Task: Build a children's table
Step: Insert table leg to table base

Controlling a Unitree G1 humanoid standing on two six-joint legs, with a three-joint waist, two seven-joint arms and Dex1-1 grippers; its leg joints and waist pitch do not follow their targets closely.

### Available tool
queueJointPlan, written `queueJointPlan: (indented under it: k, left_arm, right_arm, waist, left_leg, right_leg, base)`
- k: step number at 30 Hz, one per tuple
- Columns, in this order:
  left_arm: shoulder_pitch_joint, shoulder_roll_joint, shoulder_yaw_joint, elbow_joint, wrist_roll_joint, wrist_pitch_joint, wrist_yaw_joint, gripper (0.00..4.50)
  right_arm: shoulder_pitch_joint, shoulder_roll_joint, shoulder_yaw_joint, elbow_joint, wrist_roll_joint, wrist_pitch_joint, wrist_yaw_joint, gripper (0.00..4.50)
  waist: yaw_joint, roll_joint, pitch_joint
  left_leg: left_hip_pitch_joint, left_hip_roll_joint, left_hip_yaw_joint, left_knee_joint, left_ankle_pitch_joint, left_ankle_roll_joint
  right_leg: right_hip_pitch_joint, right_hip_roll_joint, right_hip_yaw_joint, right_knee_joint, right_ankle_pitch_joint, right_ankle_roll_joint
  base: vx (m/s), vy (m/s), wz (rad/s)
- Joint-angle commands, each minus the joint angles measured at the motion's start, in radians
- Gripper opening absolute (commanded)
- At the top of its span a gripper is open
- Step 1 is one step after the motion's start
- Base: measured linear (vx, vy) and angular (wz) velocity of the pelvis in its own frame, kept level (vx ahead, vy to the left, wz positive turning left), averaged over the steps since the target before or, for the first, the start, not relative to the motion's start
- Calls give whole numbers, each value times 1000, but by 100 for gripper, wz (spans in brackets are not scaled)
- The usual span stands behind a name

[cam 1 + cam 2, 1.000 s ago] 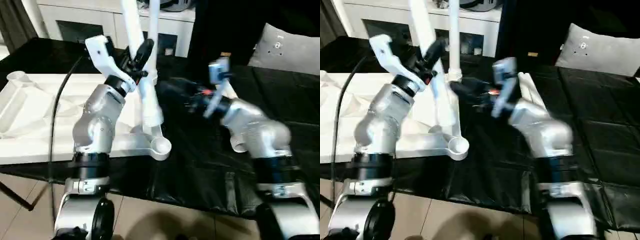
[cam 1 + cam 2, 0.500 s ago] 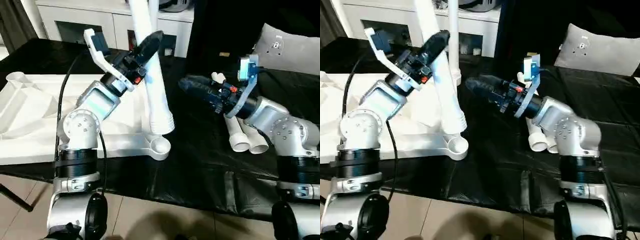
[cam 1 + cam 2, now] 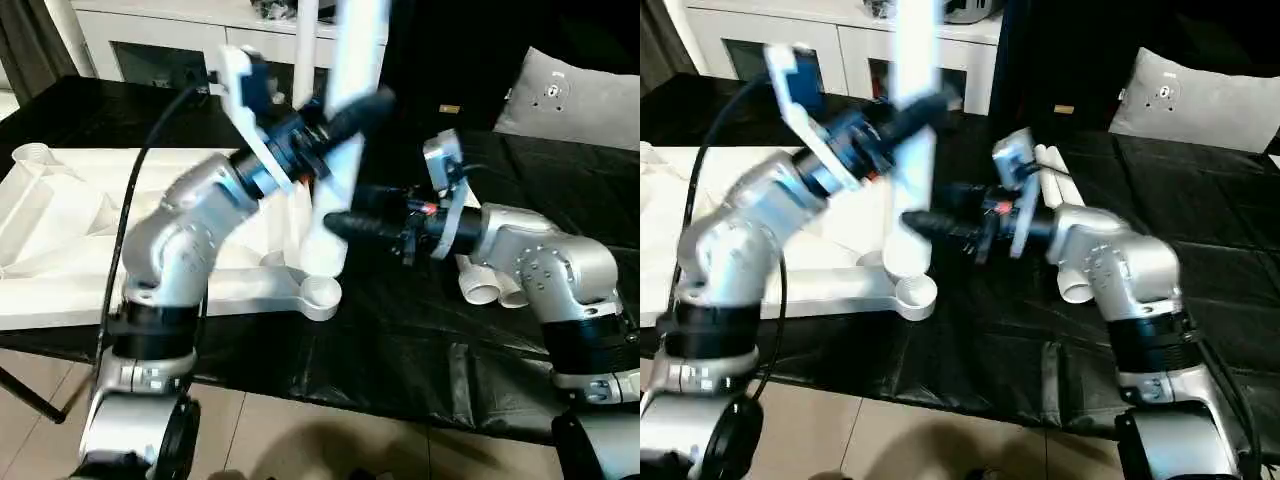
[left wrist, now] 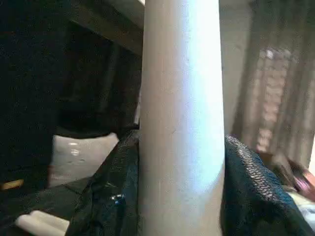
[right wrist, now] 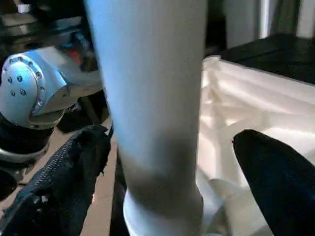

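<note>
Above the tabletop's near corner socket (image 3: 322, 291), the left gripper (image 3: 345, 118) clamps a near-upright leg (image 3: 345, 130). Right gripper (image 3: 345, 226), jaws spread, straddles its lower end.

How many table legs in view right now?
4. One leg held upright in the left end effector over the near corner socket; one standing behind it; two lying on the black cloth beside the right arm. None seems hidden.

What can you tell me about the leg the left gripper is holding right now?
The leg is a long, round, tapered white tube, plastic by its look, smooth and unmarked. It stands near upright, its wide end just above the tabletop's near corner socket, not yet seated. The left gripper clamps its middle; the right gripper's open fingers flank its lower part without gripping.
</note>
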Motion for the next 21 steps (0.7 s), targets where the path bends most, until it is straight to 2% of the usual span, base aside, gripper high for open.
queueJointPlan:
  k: [1, 4, 6, 7, 9, 12, 16, 21]
  left_arm:
    - [-3, 2, -17, -27, 13, -19, -19, 181]
    - [9, 2, -30, -49, 6, -18, -42, 181]
    - [19, -1, -37, -57, 17, -26, -42, 181]
    - [20, -2, -37, -57, 17, -26, -41, 181]
    - [23, -5, -38, -58, 16, -27, -39, 181]
    - [25, -9, -45, -56, 17, -34, -36, 181]
    - [26, -21, -43, -60, 14, -30, -26, 181]
    - [25, -30, -40, -56, 16, -34, -11, 181]
  right_arm:
    - [-2, -9, 22, -3, -26, -26, 16, 450]
    - [0, -5, 36, 9, -40, -38, 19, 450]
    - [2, -2, 41, 10, -42, -44, 26, 450]
    - [2, -1, 41, 10, -42, -44, 27, 421]
    - [2, 0, 42, 12, -42, -46, 28, 421]
    - [0, 4, 46, 18, -42, -53, 29, 387]
    - [4, 12, 46, 21, -46, -57, 30, 351]
    - [9, 18, 49, 20, -49, -56, 34, 307]
  waist:
    - [-1, -9, -75]
    - [-2, -12, -74]
    - [-1, -9, -74]
    - [-2, -8, -75]
    - [-2, -9, -74]
    - [-2, -6, -75]
    - [-3, -9, -76]
    - [-3, -8, -76]
  left_leg:
    - [-19, -23, 40, -59, -48, 46]
    - [-18, -25, 40, -60, -65, 40]
    - [-18, -23, 40, -59, -65, 39]
    - [-18, -24, 40, -59, -63, 41]
    - [-18, -24, 40, -59, -61, 43]
    - [-18, -24, 39, -59, -63, 43]
    - [-19, -24, 39, -59, -58, 44]
    - [-19, -24, 39, -59, -61, 45]
  right_leg:
    - [90, -37, 46, -64, -343, -43]
    - [90, -37, 45, -68, -374, -31]
    - [89, -38, 45, -68, -374, -31]
    - [90, -36, 45, -67, -369, -31]
    - [90, -35, 45, -67, -363, -32]
    - [90, -35, 44, -68, -366, -29]
    - [91, -35, 44, -66, -357, -33]
    - [91, -35, 45, -67, -359, -32]
  base:
    - [0, 0, 0]
    - [0, 0, 0]
    - [0, 0, 0]
    - [0, 0, 0]
    - [0, 0, 0]
    - [0, 0, 0]
    - [0, 0, 0]
    - [0, 0, 0]
